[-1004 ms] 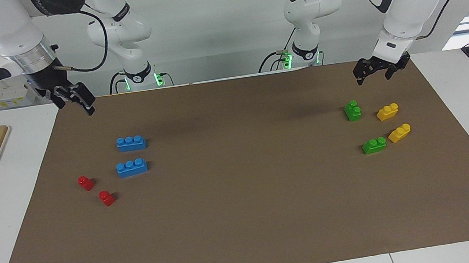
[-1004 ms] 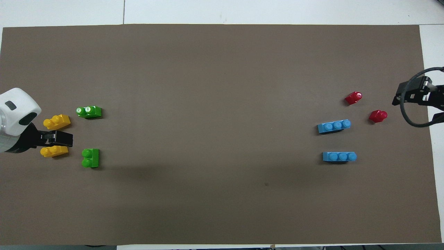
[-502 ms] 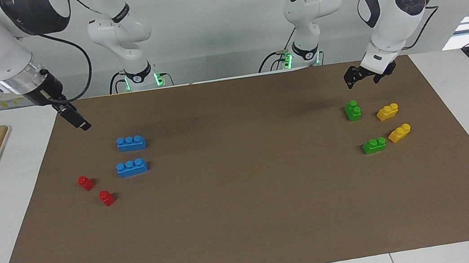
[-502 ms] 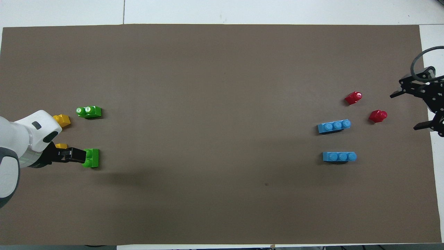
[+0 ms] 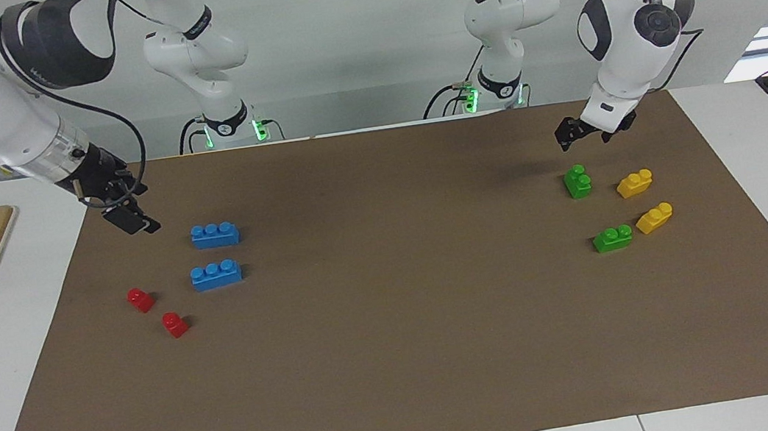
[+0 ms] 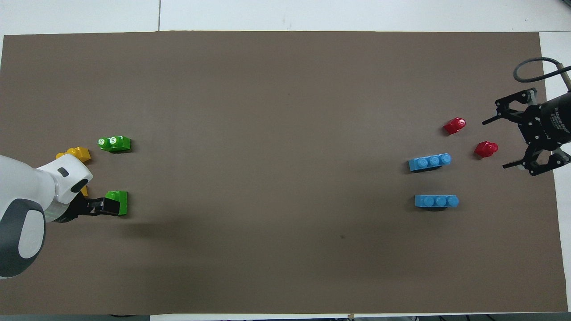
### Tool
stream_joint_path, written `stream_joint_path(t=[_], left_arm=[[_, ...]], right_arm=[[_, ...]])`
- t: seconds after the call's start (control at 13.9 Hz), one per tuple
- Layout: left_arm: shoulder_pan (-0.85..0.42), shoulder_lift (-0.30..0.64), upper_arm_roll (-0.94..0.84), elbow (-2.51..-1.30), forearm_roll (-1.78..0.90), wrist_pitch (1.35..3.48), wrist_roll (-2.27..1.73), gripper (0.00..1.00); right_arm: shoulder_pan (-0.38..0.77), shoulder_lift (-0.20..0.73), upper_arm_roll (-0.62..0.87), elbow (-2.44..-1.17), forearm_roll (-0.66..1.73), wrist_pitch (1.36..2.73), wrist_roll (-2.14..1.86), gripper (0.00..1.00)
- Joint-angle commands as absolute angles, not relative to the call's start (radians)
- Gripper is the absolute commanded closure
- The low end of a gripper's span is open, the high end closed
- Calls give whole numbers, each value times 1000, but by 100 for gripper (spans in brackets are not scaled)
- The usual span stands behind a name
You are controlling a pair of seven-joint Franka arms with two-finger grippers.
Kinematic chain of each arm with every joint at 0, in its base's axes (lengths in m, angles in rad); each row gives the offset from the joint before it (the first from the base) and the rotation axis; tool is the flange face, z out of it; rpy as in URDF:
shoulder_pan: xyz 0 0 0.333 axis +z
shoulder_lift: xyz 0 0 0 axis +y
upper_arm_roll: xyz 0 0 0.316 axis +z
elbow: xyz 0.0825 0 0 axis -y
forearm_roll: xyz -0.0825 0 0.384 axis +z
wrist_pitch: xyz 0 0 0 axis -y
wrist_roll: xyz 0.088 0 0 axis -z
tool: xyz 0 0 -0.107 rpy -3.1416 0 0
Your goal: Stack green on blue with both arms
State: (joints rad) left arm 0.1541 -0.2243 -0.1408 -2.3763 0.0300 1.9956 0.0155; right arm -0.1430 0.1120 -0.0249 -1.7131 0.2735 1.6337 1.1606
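On the matte brown mat (image 5: pixel 403 361), glossy plastic bricks lie apart. The left gripper (image 5: pixel 570 137), jaws apart, hangs over a green two-stud brick (image 5: pixel 578 182). The right gripper (image 6: pixel 499 142), jaws spread, hangs above two red bricks (image 6: pixel 485 148) beside the blue three-stud brick (image 5: pixel 214 235).

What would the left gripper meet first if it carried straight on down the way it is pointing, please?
Probably the green brick nearer the robots: the open left gripper hangs just above it, pointing down toward it, though depth makes the exact line uncertain.
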Motion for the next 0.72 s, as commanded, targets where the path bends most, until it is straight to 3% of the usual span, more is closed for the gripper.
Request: stream_joint_path(t=[0.0, 0.65], left_arm=[[182, -224, -146, -2405, 21, 2075, -38, 0], [178, -111, -147, -2474, 21, 2310, -49, 0]], right_arm=[[-173, 97, -17, -1799, 311, 1710, 1212, 5], [-161, 121, -15, -1974, 313, 1924, 1160, 4]])
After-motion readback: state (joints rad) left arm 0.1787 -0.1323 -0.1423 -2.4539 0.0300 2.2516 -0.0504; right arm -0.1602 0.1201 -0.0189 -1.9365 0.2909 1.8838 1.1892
